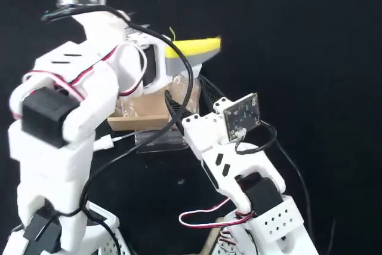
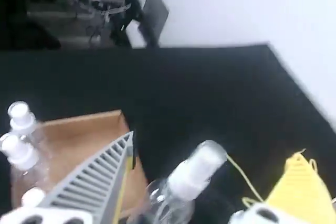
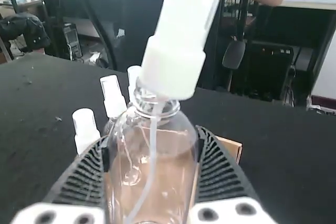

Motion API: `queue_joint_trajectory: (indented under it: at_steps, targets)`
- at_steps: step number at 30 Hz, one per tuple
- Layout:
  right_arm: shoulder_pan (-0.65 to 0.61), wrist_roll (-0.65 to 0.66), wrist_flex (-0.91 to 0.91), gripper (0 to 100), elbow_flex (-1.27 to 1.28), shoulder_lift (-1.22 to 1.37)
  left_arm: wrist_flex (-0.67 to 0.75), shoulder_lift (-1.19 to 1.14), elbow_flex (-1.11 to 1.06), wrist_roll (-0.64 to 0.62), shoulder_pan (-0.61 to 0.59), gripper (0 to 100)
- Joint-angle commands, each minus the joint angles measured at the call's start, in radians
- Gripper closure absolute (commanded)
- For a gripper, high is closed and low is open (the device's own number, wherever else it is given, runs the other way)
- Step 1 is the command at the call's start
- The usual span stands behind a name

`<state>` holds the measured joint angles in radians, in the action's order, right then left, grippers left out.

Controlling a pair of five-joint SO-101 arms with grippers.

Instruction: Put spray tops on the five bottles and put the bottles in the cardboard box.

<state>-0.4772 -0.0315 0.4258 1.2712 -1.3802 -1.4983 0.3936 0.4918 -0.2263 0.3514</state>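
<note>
While the right jaws clamp the bottle by its body and the left jaws gape empty either side of its crooked spray top, capping looks unfinished, so the top likely needs pressing straight before this bottle joins the others in the box close by on the surface.

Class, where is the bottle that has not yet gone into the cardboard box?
The bottle is clamped in the right gripper, by the cardboard box; the capped bottles stand in that box just behind it in the right wrist view.
</note>
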Motion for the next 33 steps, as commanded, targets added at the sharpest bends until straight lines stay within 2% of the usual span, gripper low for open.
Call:
queue_joint_trajectory:
  at_steps: [1,6,15,18,21,25,27,30,33]
  targets:
    - [-0.011,-0.005,-0.034,98.8,-0.004,-0.021,0.003,0.029,-0.11,0.06,-0.012,67]
    - [-0.011,-0.002,-0.035,98.8,-0.004,-0.021,-0.006,0.046,-0.104,0.077,-0.013,67]
    - [-0.009,-0.002,-0.028,98.8,-0.002,-0.021,-0.029,0.316,-0.108,0.163,-0.038,67]
    - [0.003,-0.002,-0.026,98.8,-0.001,-0.019,-0.058,0.374,-0.216,0.163,-0.177,67]
    - [0.072,-0.006,-0.025,98.8,-0.002,-0.021,-0.086,0.42,-0.384,0.184,-0.34,67]
    - [0.206,-0.002,0.037,98.8,-0.048,-0.01,-0.017,0.473,-0.651,0.416,-0.627,67]
    - [0.262,0.0,0.077,98.8,-0.094,-0.01,0.048,0.491,-0.792,0.48,-0.72,67]
    - [0.307,0.0,0.126,98.8,-0.165,-0.004,0.175,0.526,-0.987,0.45,-0.816,67]
    - [0.311,0.0,0.149,98.8,-0.234,0.051,0.347,0.565,-1.167,0.356,-0.863,67]
